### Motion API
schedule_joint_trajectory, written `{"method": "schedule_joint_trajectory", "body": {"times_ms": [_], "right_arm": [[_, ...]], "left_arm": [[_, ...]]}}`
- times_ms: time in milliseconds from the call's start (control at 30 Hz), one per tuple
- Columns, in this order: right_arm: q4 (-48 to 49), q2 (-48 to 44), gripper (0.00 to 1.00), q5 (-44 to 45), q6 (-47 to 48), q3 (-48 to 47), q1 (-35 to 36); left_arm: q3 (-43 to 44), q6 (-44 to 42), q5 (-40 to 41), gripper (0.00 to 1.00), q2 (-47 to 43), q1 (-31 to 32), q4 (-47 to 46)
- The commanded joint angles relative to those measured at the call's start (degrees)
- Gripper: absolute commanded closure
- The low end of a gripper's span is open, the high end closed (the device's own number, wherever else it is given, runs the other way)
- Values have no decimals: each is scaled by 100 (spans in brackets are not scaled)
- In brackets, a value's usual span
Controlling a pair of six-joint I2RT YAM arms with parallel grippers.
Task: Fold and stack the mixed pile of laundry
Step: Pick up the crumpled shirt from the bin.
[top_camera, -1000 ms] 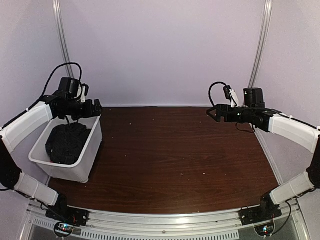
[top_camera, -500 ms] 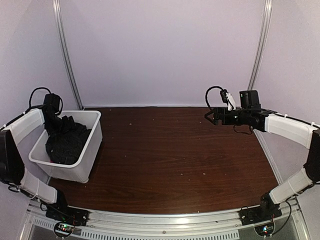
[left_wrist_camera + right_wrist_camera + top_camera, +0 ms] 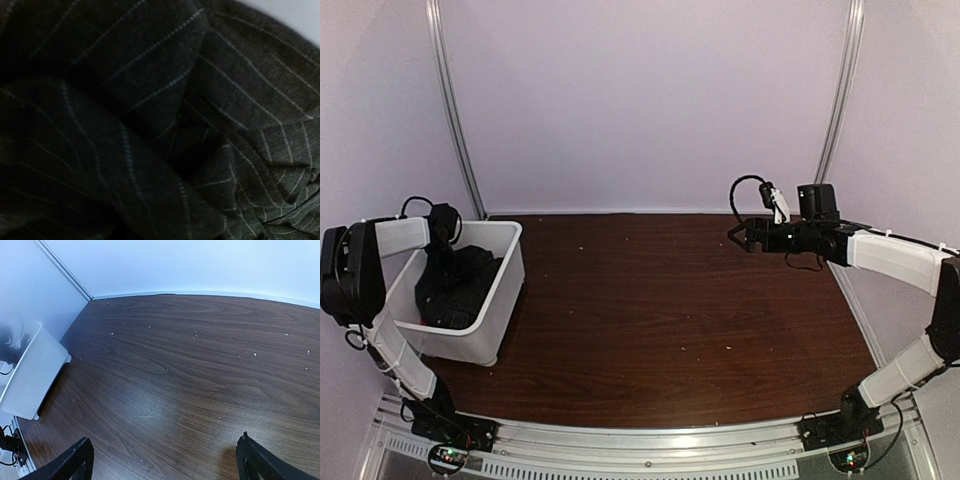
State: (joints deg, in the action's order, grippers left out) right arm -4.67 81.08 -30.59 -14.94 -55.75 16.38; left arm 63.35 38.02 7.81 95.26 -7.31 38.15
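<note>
The mixed laundry pile shows as a crumpled dark pinstriped shirt (image 3: 458, 285) lying in the white bin (image 3: 506, 285) at the table's left. My left gripper (image 3: 440, 258) points down into the bin and is sunk in the shirt. Dark pinstriped shirt cloth (image 3: 165, 120) fills the whole left wrist view, so that gripper's fingers are hidden there. My right gripper (image 3: 738, 233) hangs over the far right of the table, open and holding nothing. Its two fingertips (image 3: 75, 462) stand wide apart over bare wood in the right wrist view.
The brown wooden table (image 3: 670, 300) carries scattered white specks. The white bin (image 3: 30, 380) sits against the left wall with its long side toward the table's middle. Pale walls close in the back and both sides.
My left arm has swung back and dropped from above the bin's far rim down into the shirt. The right gripper has barely moved and stays open.
</note>
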Motion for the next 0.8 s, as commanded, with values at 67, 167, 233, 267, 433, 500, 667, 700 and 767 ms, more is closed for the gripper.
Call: {"method": "schedule_joint_trajectory", "body": {"times_ms": [67, 167, 233, 267, 433, 500, 667, 700, 767], "right_arm": [[105, -63, 0, 3, 43, 18, 41], [153, -75, 0, -25, 19, 45, 42], [169, -58, 0, -51, 4, 41, 41], [178, -51, 0, -65, -6, 38, 36], [233, -48, 0, -63, -16, 29, 41], [248, -42, 0, -70, -22, 29, 39], [316, -13, 0, -121, -58, 9, 36], [328, -13, 0, -131, -66, 5, 39], [347, -24, 0, -158, -79, 3, 41]], "left_arm": [[223, -352, -372, 100, -878, 7, -688], [628, -565, -392, 100, -1370, 10, -525], [982, -753, -478, 100, -1614, 17, -396], [1146, -806, -556, 100, -1748, 17, -386], [1970, -1035, -1297, 100, -2216, 19, -665], [2358, -1032, -1539, 100, -2273, 17, -841], [3330, -522, -2505, 100, -2008, 21, -1761], [3573, -332, -2646, 100, -1862, 67, -1984], [4145, -17, -2830, 100, -1507, 241, -2310]]}}
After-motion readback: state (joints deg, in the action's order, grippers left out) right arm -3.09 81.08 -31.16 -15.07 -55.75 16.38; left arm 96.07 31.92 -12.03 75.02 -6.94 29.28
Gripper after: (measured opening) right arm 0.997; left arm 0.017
